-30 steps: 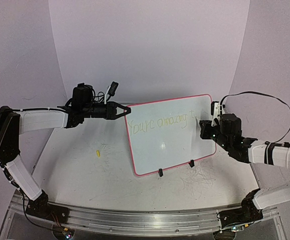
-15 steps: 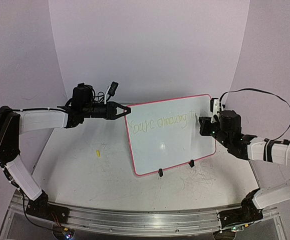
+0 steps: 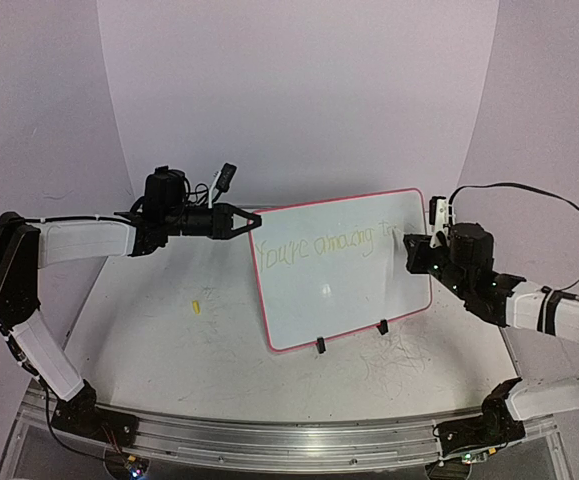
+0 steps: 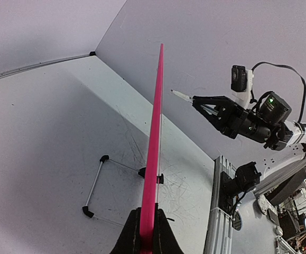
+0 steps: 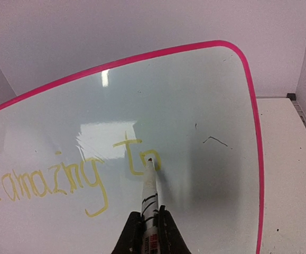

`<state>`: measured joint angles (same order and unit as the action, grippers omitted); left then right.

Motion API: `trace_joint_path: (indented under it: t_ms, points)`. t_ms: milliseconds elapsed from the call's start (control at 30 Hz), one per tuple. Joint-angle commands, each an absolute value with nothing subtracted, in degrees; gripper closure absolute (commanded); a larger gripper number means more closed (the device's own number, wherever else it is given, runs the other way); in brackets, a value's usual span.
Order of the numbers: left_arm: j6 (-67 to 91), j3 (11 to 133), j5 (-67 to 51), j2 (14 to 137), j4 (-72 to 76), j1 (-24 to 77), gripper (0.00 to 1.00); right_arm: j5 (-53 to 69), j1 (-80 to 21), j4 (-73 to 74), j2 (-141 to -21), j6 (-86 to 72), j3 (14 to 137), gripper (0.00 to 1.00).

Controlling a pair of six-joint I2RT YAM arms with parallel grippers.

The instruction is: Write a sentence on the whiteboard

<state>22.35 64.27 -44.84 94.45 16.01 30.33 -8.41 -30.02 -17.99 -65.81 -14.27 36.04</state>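
The whiteboard (image 3: 354,300), white with a pink border, stands tilted on the table. My left gripper (image 3: 256,222) is shut on its upper left edge. Seen edge-on in the left wrist view, the whiteboard (image 4: 154,143) sits clamped in the left gripper (image 4: 147,208). My right gripper (image 3: 409,246) is shut on a white marker (image 5: 150,185), whose tip touches the board by the last yellow letters. The sentence (image 5: 63,177) reads "You're amazing to" here, and the sentence (image 3: 319,245) runs across the board's upper part. The right gripper (image 5: 149,211) points straight at the board.
Two black clip feet (image 3: 321,346) hold the board's lower edge. A small yellow piece (image 3: 196,305) lies on the scuffed table to the left. A thin wire stand (image 4: 95,180) lies behind the board. A metal rail (image 3: 269,432) runs along the near edge.
My right gripper and its marker have shifted slightly right along the board's top right part. The left arm and the board have not moved.
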Motion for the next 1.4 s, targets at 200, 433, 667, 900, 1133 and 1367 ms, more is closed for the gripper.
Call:
trace_joint_path:
  t_ms: [200,433,667,900,1133,1367]
  points:
    - [19.8,64.0,-42.4,94.1,12.8,30.8,1.00,-5.6,-26.3,-20.2,-67.3,-14.7,35.7,1.00]
    - [19.9,64.3,-42.8,94.6,12.8,30.8,1.00,-5.9,-26.2,-24.0,-67.5,-14.6,35.2,1.00]
    - [19.8,64.3,-42.9,94.5,12.8,30.8,1.00,-6.5,-26.3,-24.4,-69.5,-14.3,35.6,1.00]
    - [19.8,64.3,-42.9,94.4,12.8,30.8,1.00,-6.4,-26.2,-25.3,-70.5,-13.8,36.4,1.00]
    - [19.8,64.3,-43.1,94.4,12.8,31.0,1.00,-3.7,-26.3,-26.0,-70.2,-12.9,36.3,1.00]
    - [19.7,64.3,-43.0,94.3,12.9,31.1,1.00,-0.6,-26.3,-25.0,-70.7,-14.0,34.8,1.00]
